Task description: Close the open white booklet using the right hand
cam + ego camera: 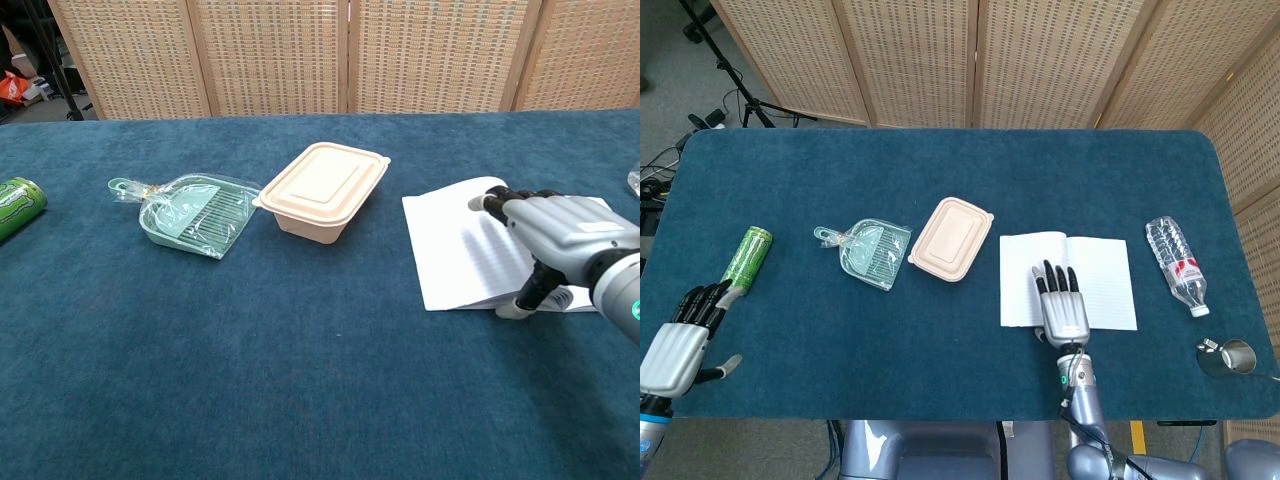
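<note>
From the head view, the right hand (1061,305) lay palm-down over the white booklet (1110,284), which sat open and flat on the blue bench (940,370). Its fingers were extended and a little apart, holding nothing, their tips (1047,270) reaching just left of the spine onto the left page. That placement read as a setup for catching a leaf near the fold, though no page was lifted yet. Left of the hand stood a beige lidded container (952,238), then a pale green dustpan (871,252) further left. To its right lay a clear water bottle (1177,265), and nearer the front edge on that side a small metal cup (1231,357). Well away at the far left, the left hand (680,340) hovered idle with fingers loosely spread and empty, just in front of a green can (747,258) — parked clear, as the task belonged to the other arm.

In the chest view the right hand (565,238) showed low over the booklet (455,255), fingers stretched across the lined page while the thumb (522,298) hooked down at the near edge of the pages — probably to get under them. Whether the fingertips actually pressed the paper could not be told. The container (322,187) and dustpan (190,213) sat to its left, untouched.
</note>
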`<state>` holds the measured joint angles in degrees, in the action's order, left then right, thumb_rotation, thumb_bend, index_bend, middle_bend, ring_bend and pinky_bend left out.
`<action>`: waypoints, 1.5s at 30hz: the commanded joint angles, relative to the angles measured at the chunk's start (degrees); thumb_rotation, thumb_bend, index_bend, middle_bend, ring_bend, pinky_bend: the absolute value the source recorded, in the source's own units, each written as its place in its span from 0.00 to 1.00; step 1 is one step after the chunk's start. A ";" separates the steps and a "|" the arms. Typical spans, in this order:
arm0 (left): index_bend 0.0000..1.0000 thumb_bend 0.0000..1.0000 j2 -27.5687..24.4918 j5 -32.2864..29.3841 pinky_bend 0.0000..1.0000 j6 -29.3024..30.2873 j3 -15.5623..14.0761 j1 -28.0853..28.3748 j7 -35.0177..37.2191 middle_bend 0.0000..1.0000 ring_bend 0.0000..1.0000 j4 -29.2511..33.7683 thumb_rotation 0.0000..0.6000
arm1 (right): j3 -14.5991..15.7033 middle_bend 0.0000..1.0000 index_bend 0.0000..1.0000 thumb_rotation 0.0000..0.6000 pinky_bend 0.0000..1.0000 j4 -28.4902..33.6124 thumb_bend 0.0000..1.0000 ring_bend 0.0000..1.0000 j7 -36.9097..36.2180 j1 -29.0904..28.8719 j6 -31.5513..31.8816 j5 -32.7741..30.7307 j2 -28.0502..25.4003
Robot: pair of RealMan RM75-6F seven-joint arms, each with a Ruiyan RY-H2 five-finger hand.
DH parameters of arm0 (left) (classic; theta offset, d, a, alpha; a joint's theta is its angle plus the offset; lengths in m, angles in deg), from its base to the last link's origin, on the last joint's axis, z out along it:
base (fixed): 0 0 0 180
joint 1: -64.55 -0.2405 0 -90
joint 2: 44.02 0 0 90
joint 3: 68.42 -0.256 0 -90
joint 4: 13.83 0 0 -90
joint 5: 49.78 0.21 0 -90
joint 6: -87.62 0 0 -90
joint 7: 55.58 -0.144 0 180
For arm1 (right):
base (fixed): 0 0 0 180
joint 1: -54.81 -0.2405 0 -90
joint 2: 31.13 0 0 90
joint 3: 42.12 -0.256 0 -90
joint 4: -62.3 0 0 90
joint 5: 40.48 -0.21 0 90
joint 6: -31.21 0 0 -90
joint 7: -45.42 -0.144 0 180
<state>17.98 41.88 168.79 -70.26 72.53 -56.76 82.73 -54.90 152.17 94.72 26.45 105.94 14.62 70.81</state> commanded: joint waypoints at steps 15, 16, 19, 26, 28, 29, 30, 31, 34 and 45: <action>0.00 0.19 -0.07 -0.01 0.00 0.02 -0.03 0.04 0.34 0.00 0.00 -0.06 1.00 | 0.55 0.00 0.06 1.00 0.00 -1.41 0.00 0.00 -0.44 -0.92 -0.31 -1.69 0.29; 0.00 0.19 -0.07 0.07 0.00 -0.02 -0.08 0.06 0.30 0.00 0.00 -0.05 1.00 | 0.54 0.00 0.06 1.00 0.00 -1.55 0.00 0.00 -0.52 -1.06 -0.33 -1.60 0.30; 0.00 0.19 -0.04 0.08 0.00 -0.13 -0.13 0.09 0.17 0.00 0.00 -0.04 1.00 | 0.56 0.00 0.06 1.00 0.00 -1.92 0.00 0.00 -0.80 -1.28 -0.30 -1.32 0.36; 0.00 0.20 -0.20 -0.05 0.00 0.08 -0.04 0.03 0.49 0.00 0.00 -0.02 1.00 | 1.22 0.00 0.06 1.00 0.00 -4.40 0.12 0.00 -2.68 -1.32 -0.92 -0.92 0.99; 0.00 0.20 -0.30 0.02 0.00 0.03 -0.10 0.05 0.72 0.00 0.00 0.01 1.00 | 1.50 0.00 0.06 1.00 0.00 -5.28 0.19 0.00 -3.86 -1.16 -1.10 -0.46 1.18; 0.00 0.19 -0.34 0.06 0.00 0.01 -0.13 0.06 0.86 0.00 0.00 0.02 1.00 | 1.61 0.00 0.06 1.00 0.00 -5.59 0.23 0.00 -4.24 -1.10 -1.12 -0.23 1.23; 0.00 0.19 -0.39 0.10 0.00 -0.02 -0.17 0.07 1.00 0.00 0.00 0.04 1.00 | 1.73 0.00 0.06 1.00 0.00 -5.91 0.25 0.00 -4.65 -1.03 -1.12 0.03 1.28; 0.00 0.19 -0.45 0.15 0.00 -0.05 -0.21 0.09 1.17 0.00 0.00 0.06 1.00 | 1.90 0.00 0.06 1.00 0.00 -6.41 0.28 0.00 -5.32 -0.91 -1.12 0.41 1.37; 0.00 0.20 -0.52 0.22 0.00 -0.13 -0.25 0.14 1.29 0.00 0.00 0.02 1.00 | 2.49 0.00 0.06 1.00 0.00 -7.96 0.33 0.00 -7.45 -0.43 -1.09 1.63 1.63; 0.00 0.20 -0.39 0.50 0.00 -0.34 -0.49 0.21 0.83 0.00 0.00 0.30 1.00 | 2.63 0.00 0.06 1.00 0.00 -9.03 0.46 0.00 -10.38 0.68 -0.21 3.76 1.45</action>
<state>17.59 42.39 168.45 -70.75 72.74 -55.93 83.03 -52.25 143.11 84.37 27.09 105.71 18.36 72.29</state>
